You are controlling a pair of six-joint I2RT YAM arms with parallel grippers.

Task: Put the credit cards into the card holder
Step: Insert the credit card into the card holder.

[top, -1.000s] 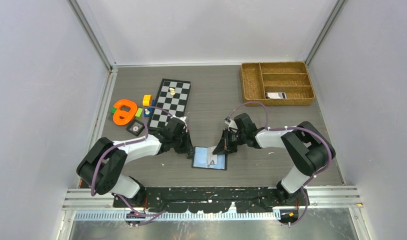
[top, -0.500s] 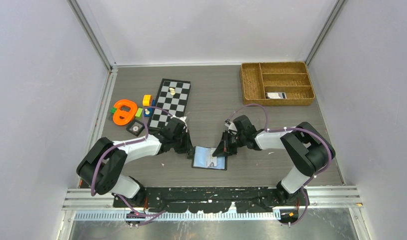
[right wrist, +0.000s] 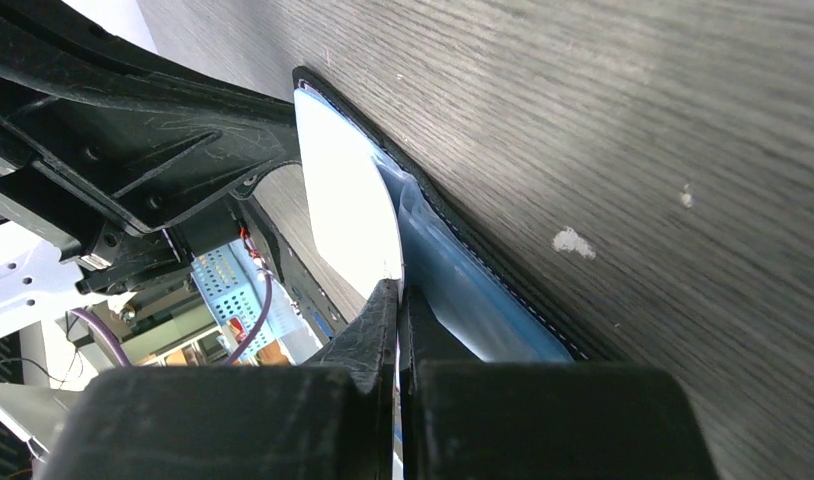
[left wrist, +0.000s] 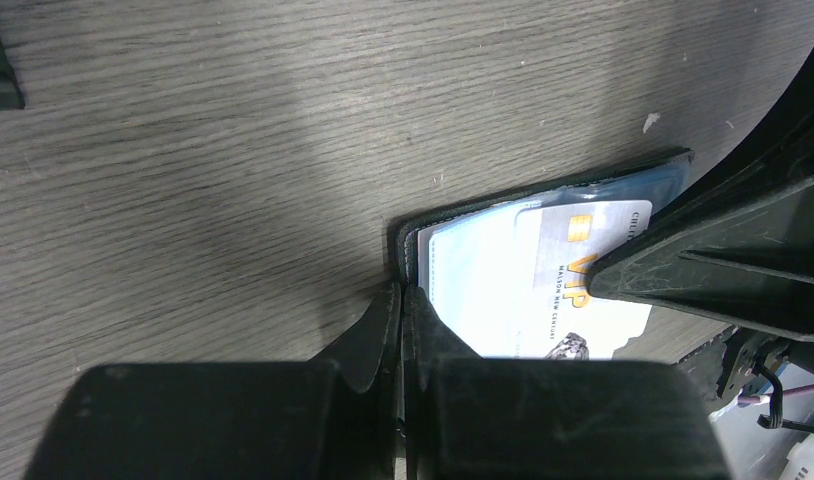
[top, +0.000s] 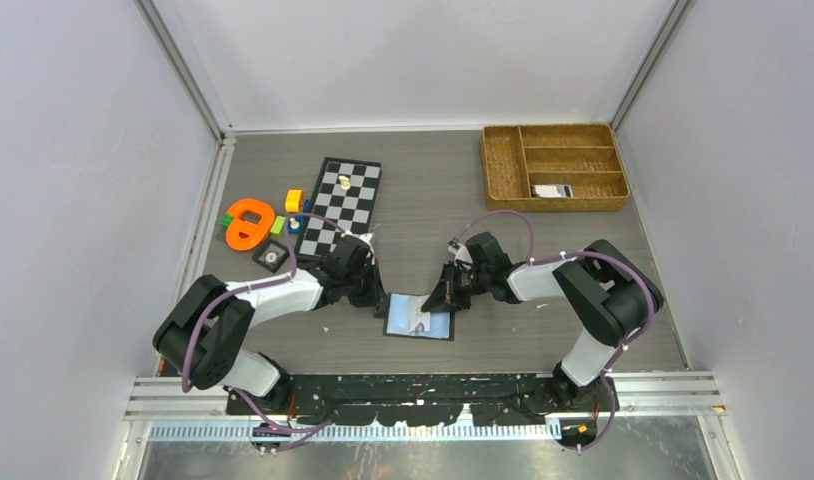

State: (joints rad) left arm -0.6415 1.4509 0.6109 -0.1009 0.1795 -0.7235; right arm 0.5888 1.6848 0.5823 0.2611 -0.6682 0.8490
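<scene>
The black card holder (top: 403,325) lies open on the table between both arms, its bluish inner pocket (left wrist: 473,280) facing up. A whitish credit card with gold VIP lettering (left wrist: 583,270) lies over that pocket. My right gripper (top: 445,298) is shut on this card's edge (right wrist: 348,200), and the card runs in between the fingertips (right wrist: 398,285). My left gripper (left wrist: 402,290) is shut, its tips pinching the card holder's left black edge (left wrist: 408,245). Another credit card (top: 551,190) rests in the brown woven tray (top: 503,160).
A black-and-white chessboard (top: 341,205) with a small piece lies at the back left. Beside it are an orange ring-shaped toy (top: 248,222) and small coloured blocks (top: 294,200). The woven tray stands at the back right corner.
The left jaws have closed the last bit onto the card holder's edge. The right gripper has crept slightly left with the card. The card holder has stayed put.
</scene>
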